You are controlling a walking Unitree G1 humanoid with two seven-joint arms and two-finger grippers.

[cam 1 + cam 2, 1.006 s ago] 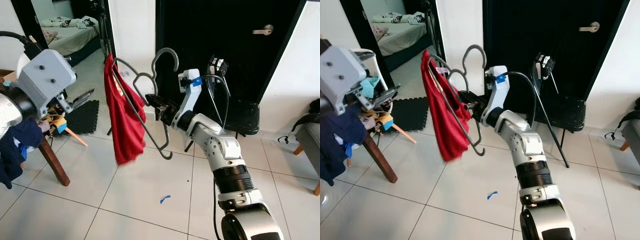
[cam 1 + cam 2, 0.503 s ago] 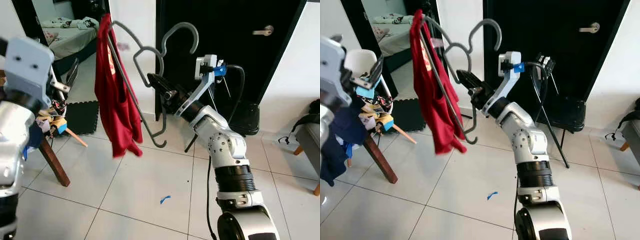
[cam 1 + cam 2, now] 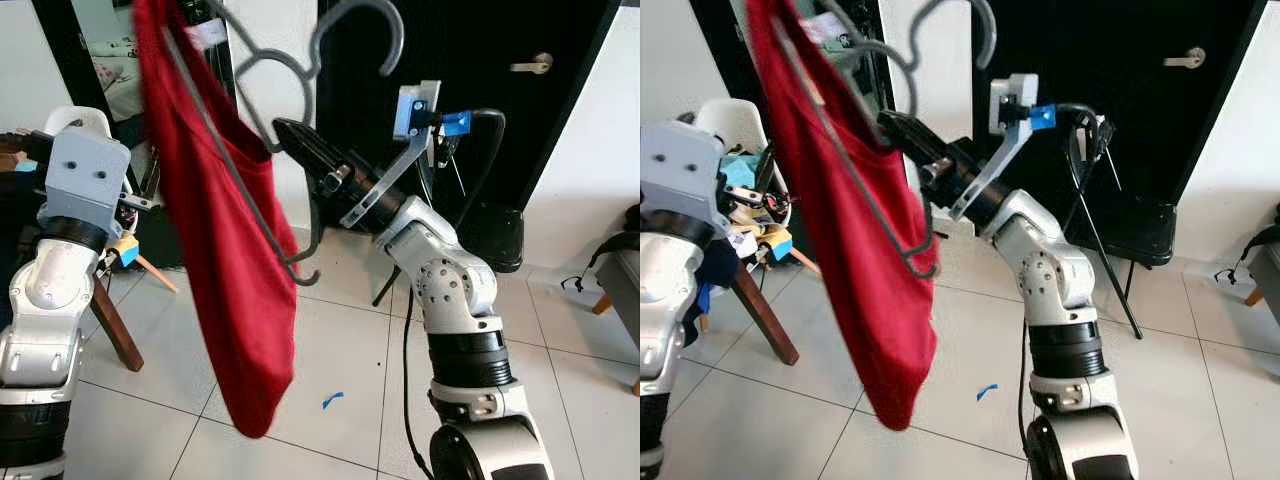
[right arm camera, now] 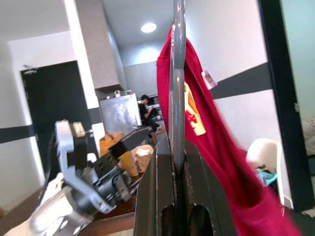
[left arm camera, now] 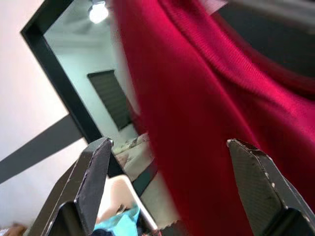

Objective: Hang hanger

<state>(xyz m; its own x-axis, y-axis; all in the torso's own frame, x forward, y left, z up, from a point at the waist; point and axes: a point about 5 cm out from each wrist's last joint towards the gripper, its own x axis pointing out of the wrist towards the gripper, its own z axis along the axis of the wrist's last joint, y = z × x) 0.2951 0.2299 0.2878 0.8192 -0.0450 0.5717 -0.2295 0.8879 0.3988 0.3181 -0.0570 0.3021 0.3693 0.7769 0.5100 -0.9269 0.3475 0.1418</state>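
Right wrist view: your right hand (image 4: 176,162) pinches the grey hanger (image 3: 262,75), raised high, red shirt (image 3: 235,270) draped below. Keep the pinch firm and the hook upright as you seek a rail. Left hand (image 5: 172,191) is spread, holding nothing. Shirt's yellow print is unreadable.

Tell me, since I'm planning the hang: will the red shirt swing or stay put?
Likely floppy: the red shirt drapes in loose folds well below the grey hanger. It probably sways, since only the hanger is pinched in the right claw.
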